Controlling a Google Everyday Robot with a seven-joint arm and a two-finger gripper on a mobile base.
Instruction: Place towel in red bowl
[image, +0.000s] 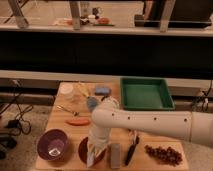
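The red bowl (82, 149) sits near the table's front edge, right of the purple bowl (53, 145), and is partly hidden by my arm. My gripper (95, 148) points down directly over the red bowl. The towel (91, 158), a limp pale blue-white cloth, hangs from the gripper and reaches down over the bowl's front part. The gripper looks shut on the towel's upper end.
An upright grey bar (115, 155), a black utensil (131, 149) and grapes (164, 154) lie right of the red bowl. An orange item (78, 121), a blue block (102, 91), a clear cup (66, 90) and a green tray (146, 93) sit farther back on the wooden table (60, 127).
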